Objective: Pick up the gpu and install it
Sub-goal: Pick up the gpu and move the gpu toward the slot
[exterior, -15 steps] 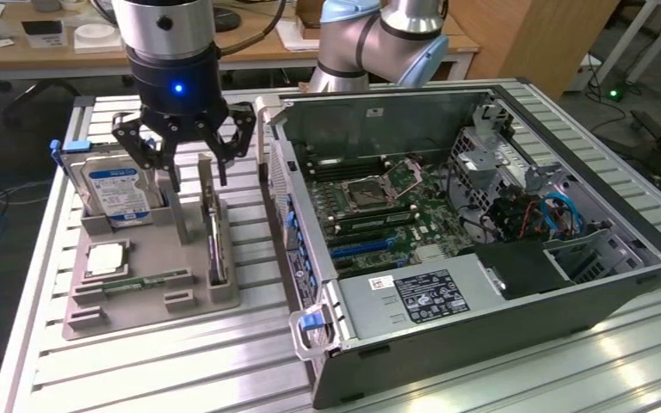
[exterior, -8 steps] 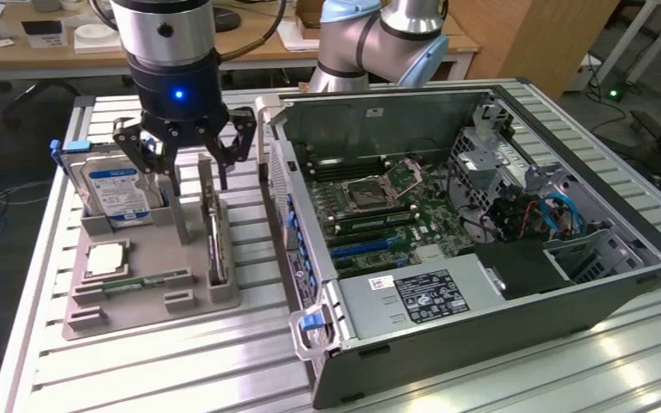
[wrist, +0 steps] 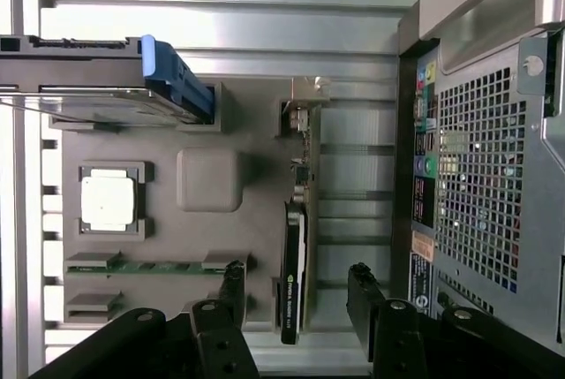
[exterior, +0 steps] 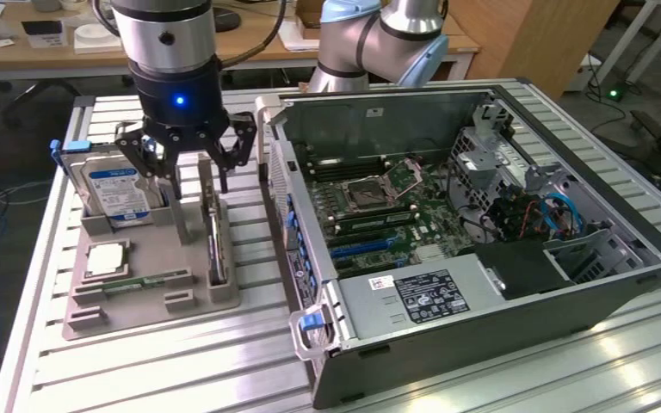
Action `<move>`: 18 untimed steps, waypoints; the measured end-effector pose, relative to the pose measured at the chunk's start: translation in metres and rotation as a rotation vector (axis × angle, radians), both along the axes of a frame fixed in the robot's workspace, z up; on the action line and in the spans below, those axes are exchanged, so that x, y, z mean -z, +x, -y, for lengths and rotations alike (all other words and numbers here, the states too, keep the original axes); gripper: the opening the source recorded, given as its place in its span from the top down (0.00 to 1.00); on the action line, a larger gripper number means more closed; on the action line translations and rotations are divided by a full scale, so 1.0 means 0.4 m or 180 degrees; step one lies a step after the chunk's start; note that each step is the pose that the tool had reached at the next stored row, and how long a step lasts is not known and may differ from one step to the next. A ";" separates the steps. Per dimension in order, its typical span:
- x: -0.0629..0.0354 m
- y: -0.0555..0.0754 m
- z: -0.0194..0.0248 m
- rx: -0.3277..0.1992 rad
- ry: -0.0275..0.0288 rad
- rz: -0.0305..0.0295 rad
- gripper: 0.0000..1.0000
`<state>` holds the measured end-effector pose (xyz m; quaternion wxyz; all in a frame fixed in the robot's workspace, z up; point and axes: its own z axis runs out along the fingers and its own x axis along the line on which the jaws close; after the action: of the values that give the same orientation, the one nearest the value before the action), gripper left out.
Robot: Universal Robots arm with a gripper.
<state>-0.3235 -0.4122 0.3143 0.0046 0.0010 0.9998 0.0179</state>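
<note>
I'm seeing the arm (exterior: 168, 43) getting cut off by the exterior view's edge above the gripper (exterior: 196, 182), whose fingers (exterior: 152, 159) are covering a corner of the hard drive (exterior: 118, 194), and the label (wrist: 290, 295) on the gpu (wrist: 294, 255) is coming through too small to read.

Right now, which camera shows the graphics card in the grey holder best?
The wrist view: the gpu runs edge-on at full length, bracket to tail, nothing covering it. The exterior view shows it standing upright in the grey tray, its far end partly behind the open tool.
</note>
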 end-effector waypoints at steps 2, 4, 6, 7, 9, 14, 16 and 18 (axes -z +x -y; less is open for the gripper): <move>0.009 0.000 0.000 0.0006 -0.0001 0.0000 0.41; 0.018 0.000 -0.001 0.0013 -0.0001 0.0000 0.41; 0.024 0.001 -0.002 0.0021 -0.0003 0.0000 0.41; 0.026 0.001 -0.003 0.0027 -0.0008 0.0000 0.41; 0.030 0.002 -0.004 0.0035 -0.0014 0.0000 0.41; 0.038 0.003 -0.006 0.0065 -0.0029 0.0000 0.41; 0.041 0.004 -0.007 0.0082 -0.0046 -0.0001 0.41; 0.044 0.005 -0.008 0.0100 -0.0056 0.0000 0.41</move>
<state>-0.3216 -0.4089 0.2965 0.0049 0.0166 0.9998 0.0090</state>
